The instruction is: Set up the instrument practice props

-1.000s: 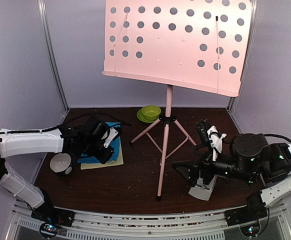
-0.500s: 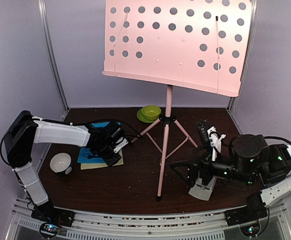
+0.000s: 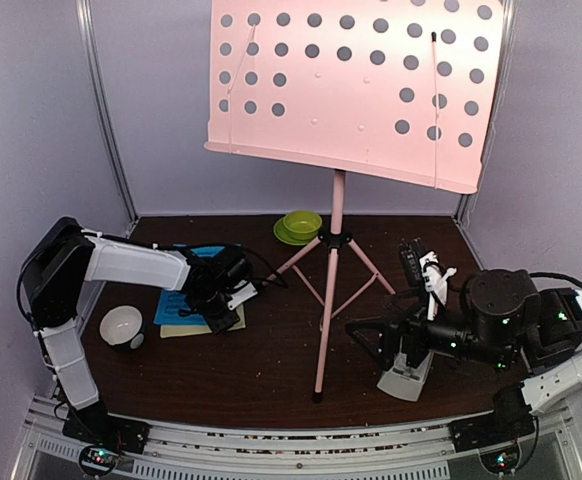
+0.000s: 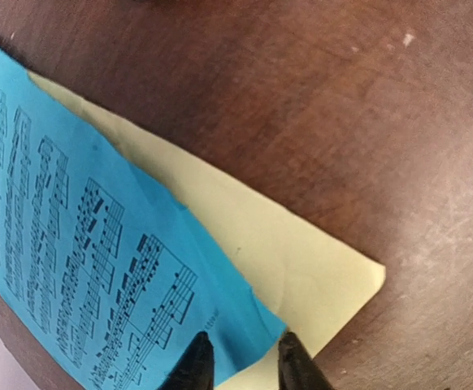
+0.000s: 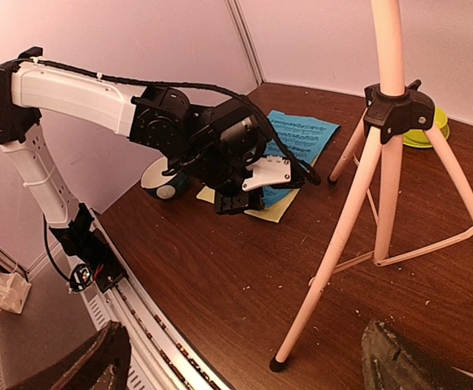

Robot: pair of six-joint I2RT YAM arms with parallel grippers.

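The pink music stand stands mid-table on its tripod, its perforated desk high at the back. A blue music sheet lies over a pale-yellow one at the left. My left gripper is down at the sheets' near right corner. Its jaws stand a little apart, with the blue sheet's corner between them. My right gripper hangs wide open and holds nothing, near the tripod's front leg. The white metronome lies below the right wrist.
A small white-and-black bowl sits left of the sheets. A green cup and saucer stand at the back behind the tripod. The tripod's legs spread across the table's middle. Grey walls close the left and right sides.
The left arm has raised its elbow and lowered its gripper to the sheets' near right corner. Its jaws opened, then narrowed. The right arm has barely moved.
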